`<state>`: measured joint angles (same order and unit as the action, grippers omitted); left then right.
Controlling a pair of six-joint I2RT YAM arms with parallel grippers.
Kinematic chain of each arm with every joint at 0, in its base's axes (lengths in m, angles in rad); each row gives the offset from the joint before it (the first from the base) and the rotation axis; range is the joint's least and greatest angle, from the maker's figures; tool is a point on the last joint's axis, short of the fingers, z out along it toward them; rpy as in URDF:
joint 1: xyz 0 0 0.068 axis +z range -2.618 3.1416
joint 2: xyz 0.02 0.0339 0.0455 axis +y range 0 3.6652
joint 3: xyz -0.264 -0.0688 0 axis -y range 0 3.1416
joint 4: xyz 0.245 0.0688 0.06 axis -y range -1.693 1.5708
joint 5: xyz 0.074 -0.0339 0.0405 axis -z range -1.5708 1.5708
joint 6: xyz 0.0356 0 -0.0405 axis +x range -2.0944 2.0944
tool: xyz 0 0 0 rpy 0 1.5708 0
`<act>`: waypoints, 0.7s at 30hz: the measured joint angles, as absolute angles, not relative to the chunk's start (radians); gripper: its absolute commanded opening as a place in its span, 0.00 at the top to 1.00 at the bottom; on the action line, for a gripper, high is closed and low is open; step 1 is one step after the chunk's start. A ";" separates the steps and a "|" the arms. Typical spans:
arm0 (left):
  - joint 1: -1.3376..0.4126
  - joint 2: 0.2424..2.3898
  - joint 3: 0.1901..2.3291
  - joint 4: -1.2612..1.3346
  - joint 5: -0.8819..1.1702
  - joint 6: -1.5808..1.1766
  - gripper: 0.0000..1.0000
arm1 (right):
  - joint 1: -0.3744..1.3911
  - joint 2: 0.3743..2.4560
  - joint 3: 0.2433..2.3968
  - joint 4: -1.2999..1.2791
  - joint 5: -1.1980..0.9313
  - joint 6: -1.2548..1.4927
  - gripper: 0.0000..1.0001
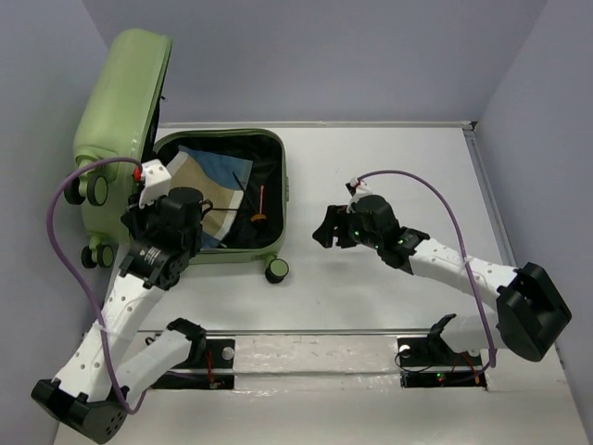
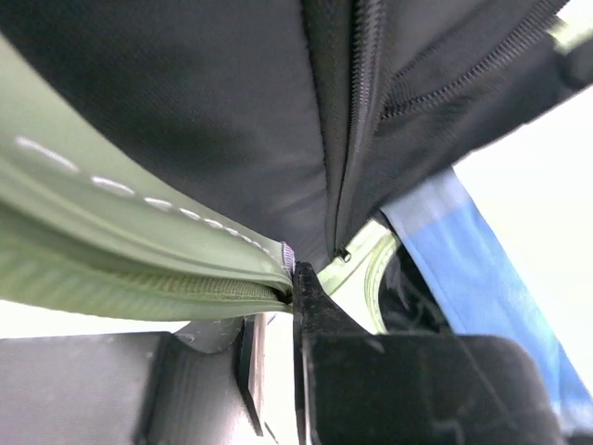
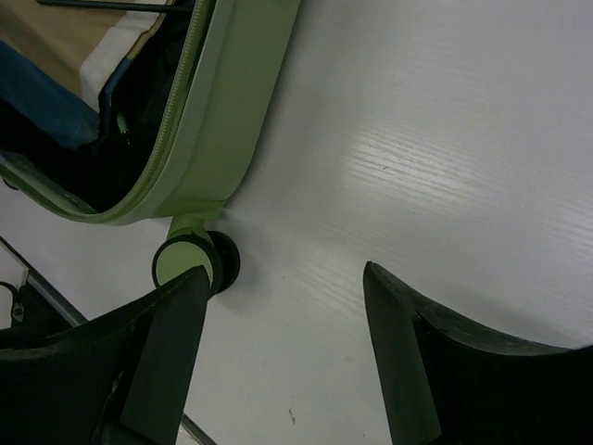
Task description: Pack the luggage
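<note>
one luggage (image 1: 120,102) on one desk (image 1: 398,167), three caster wheels (image 1: 276,270) showing, one folded cloth (image 1: 208,176) inside, and two claws: left claw (image 2: 273,306), right claw (image 3: 287,306).

Matt plastic luggage (image 1: 120,83), woven black lining (image 2: 185,111)

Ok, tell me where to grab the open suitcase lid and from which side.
Probably pinch the lid by its zippered rim with the left gripper, coming from the open-case side: the lid stands upright left of the base, and its rounded shell gives no purchase.
</note>
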<state>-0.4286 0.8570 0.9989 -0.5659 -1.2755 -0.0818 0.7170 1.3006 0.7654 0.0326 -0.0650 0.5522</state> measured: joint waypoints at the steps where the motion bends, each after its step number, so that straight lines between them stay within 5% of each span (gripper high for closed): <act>1: -0.448 0.829 0.988 -0.573 -1.255 -0.064 0.94 | 0.717 1.312 0.770 0.031 -0.065 0.561 0.27; 15: -0.601 0.739 0.984 -0.671 -1.036 0.141 0.94 | 0.717 1.468 0.922 0.035 -0.036 0.633 0.27; 21: -0.656 0.737 0.984 -0.699 -0.963 0.197 0.94 | 0.716 1.605 1.042 0.039 -0.050 0.649 0.38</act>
<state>-0.6559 0.7372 0.9840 -0.6994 -0.9634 0.1967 0.7162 1.6047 1.0416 0.0395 -0.0502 0.6487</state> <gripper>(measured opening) 0.226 0.661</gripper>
